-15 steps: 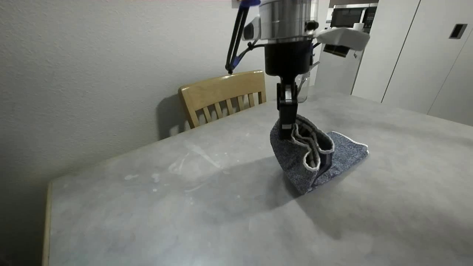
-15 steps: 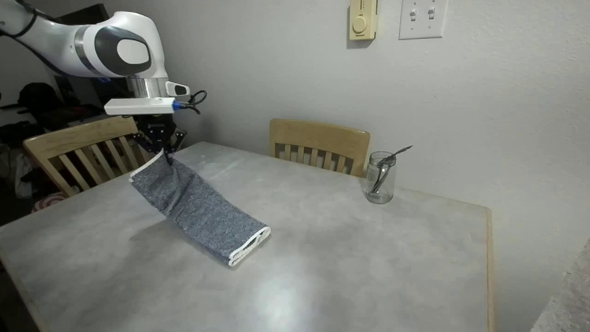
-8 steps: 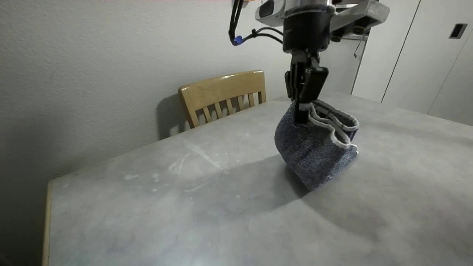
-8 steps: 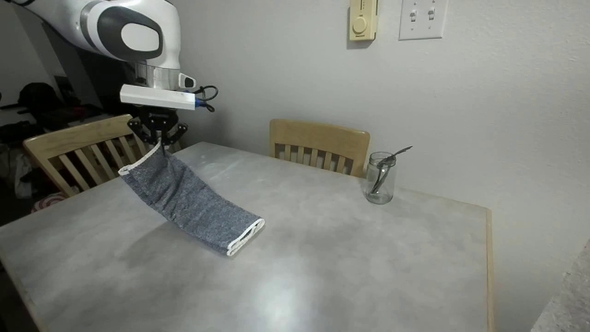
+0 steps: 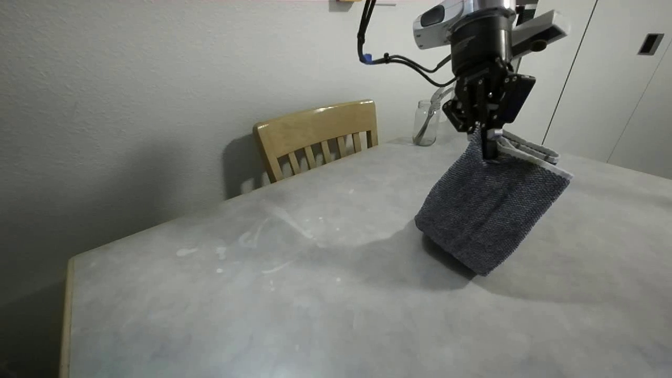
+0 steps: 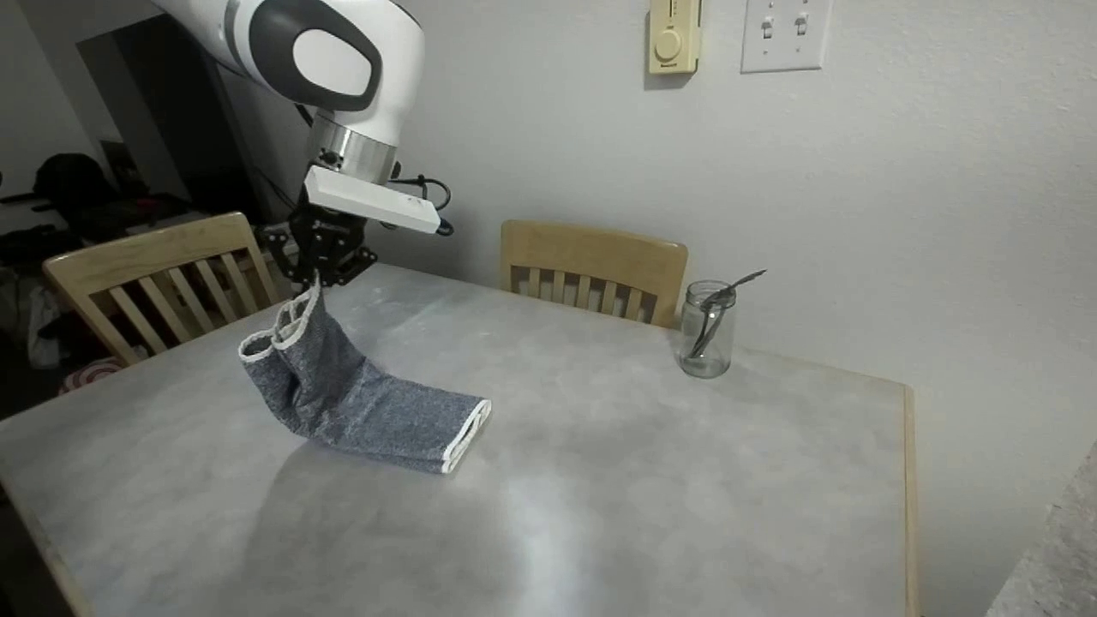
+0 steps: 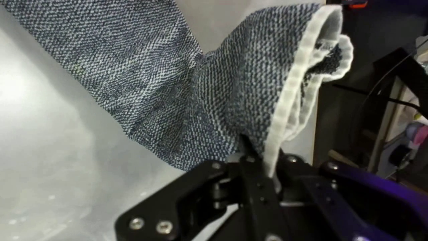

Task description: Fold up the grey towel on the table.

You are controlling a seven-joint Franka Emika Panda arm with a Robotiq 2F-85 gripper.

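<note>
Gripper [image 5: 489, 147] swings across, tilting, pinching the towel [image 6: 368, 413] by its raised end, presumably to fold it over!

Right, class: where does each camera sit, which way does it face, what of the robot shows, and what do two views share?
In an exterior view: raised, facing down across the table and grey towel towards a wooden chair; gripper and wrist show.
In an exterior view: raised, facing down across the table to a light-switch plate; arm, wrist and gripper show.
Wrist view: on the wrist, facing along the gripper to the towel and table; gripper shows at the bottom.
Both exterior views share table, towel and glass jar.
</note>
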